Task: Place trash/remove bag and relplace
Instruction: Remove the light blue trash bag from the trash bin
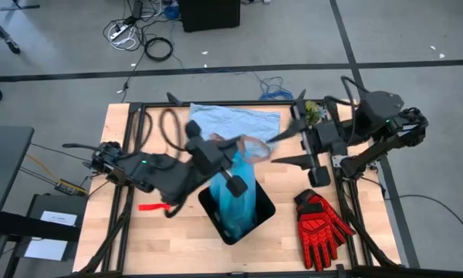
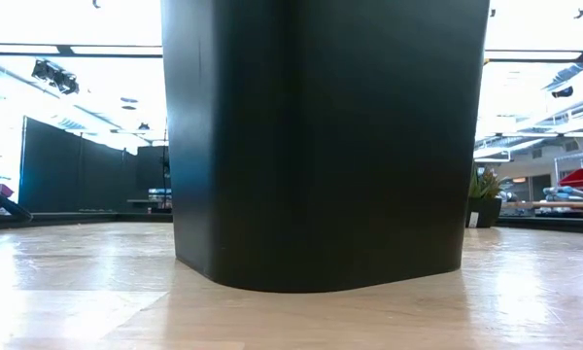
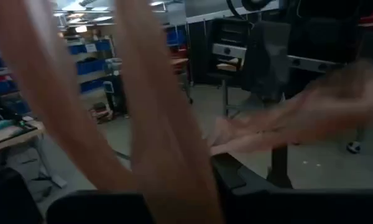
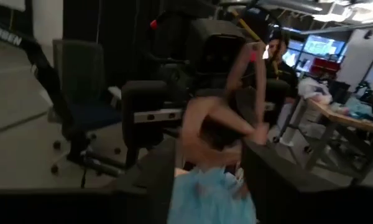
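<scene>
Beside the black bin [image 1: 239, 207], red glove [image 1: 322, 225] and small plant [image 1: 312, 112].

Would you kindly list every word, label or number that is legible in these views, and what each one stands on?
"...DBBEN": white letters, cut off by the frame, on the black bar in the right wrist view; reading uncertain.
White labels on the black box beside the table: too small to read.
Red glove: markings unreadable.
Nothing else is legible.
</scene>
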